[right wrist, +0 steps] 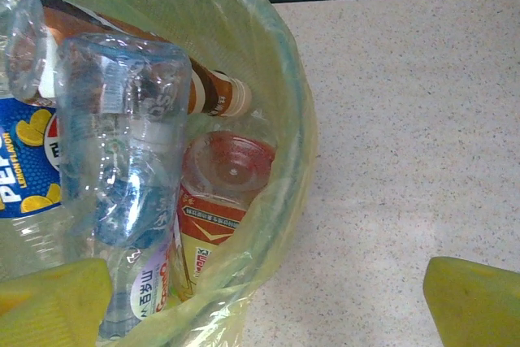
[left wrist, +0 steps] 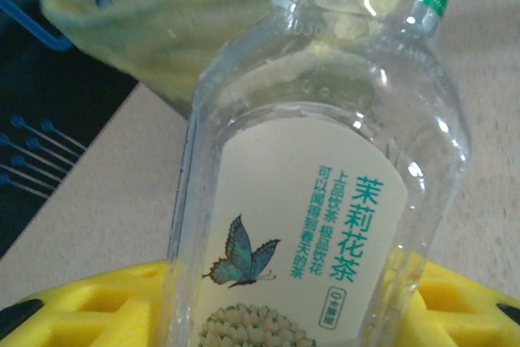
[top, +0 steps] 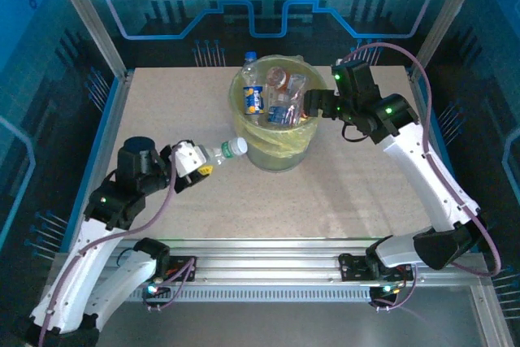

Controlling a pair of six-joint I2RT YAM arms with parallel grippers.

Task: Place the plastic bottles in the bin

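— Where was the left gripper (top: 199, 164)?
— Just left of the bin (top: 280, 158), clamped on a clear green-labelled bottle (top: 225, 150) whose cap end pointed toward the bin.
— And the right gripper (top: 315, 106)?
— At the bin's right rim, fingers spread wide, holding nothing. Several bottles (top: 276, 97) lay inside the bin.

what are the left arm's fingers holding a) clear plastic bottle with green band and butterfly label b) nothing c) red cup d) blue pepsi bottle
a: the left fingers are shut on the clear plastic bottle with green band and butterfly label, beside the round bag-lined bin.
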